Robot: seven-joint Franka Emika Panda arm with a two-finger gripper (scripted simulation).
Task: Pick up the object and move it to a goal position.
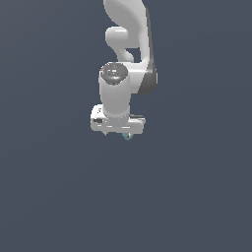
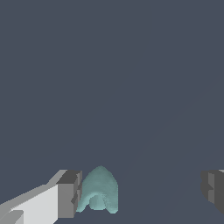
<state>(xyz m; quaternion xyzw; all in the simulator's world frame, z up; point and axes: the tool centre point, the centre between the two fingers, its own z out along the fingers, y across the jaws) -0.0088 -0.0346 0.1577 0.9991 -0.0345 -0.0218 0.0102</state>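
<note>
Fingers (image 2: 69, 194) spread wide in wrist view, gripper (image 2: 142, 192) open, lump (image 2: 99, 190) just beside one pad, apart from the other. Exterior view shows only a teal sliver (image 1: 128, 136) under gripper (image 1: 117, 132); its tip & long axis point away from the wrist cam.

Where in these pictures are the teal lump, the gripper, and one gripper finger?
teal lump (image 2: 99, 190): wrist view, middle of its rounded body.
gripper (image 2: 142, 192): wrist view, midway between its fingertips.
finger (image 2: 69, 194): wrist view, grey pad face beside the lump.

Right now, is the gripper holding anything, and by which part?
Nothing held. The gripper is open; the teal object sits beside one finger, far from the other.
</note>
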